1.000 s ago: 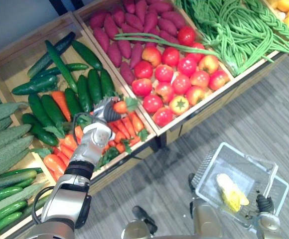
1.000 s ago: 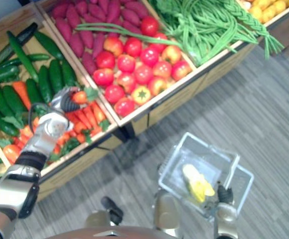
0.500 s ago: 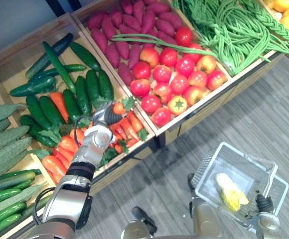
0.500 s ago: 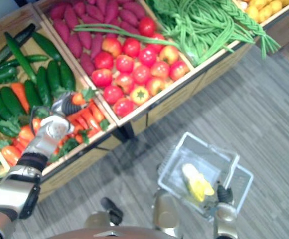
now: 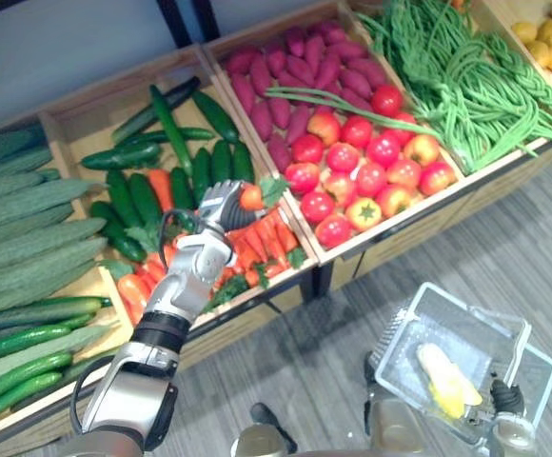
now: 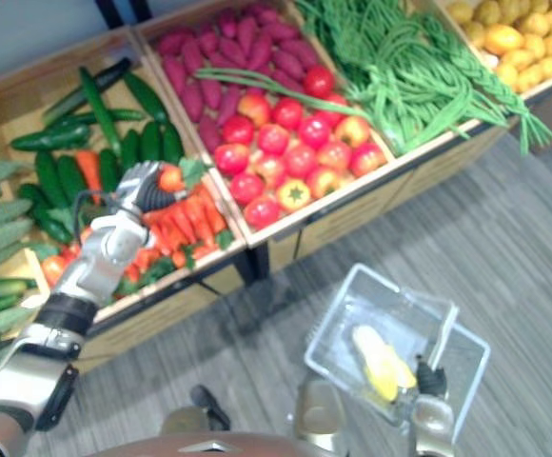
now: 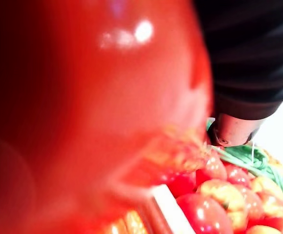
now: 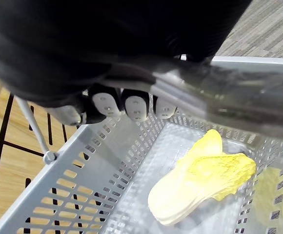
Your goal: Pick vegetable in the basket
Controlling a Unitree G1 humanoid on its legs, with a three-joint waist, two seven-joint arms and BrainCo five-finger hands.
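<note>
Left eye view: the left hand (image 5: 217, 208) has its fingers curled round a carrot (image 5: 251, 197), which sticks out past the fingertips, leafy end toward the tomatoes (image 5: 366, 176). Hand and carrot are over the carrot heap (image 5: 266, 249), by the right front corner of its crate (image 5: 243, 319). The basket (image 5: 476, 306) is well apart, low over the floor, with a yellow vegetable (image 5: 444, 374) inside; the right hand (image 5: 505, 399) is at its near rim.

Right eye view: same layout.

Left wrist view: the carrot looms as a red-orange blur right against the palm, a fingertip (image 7: 232, 130) beside it.

Right wrist view: fingers (image 8: 130, 105) wrap the basket's handle (image 8: 239, 92).
</note>
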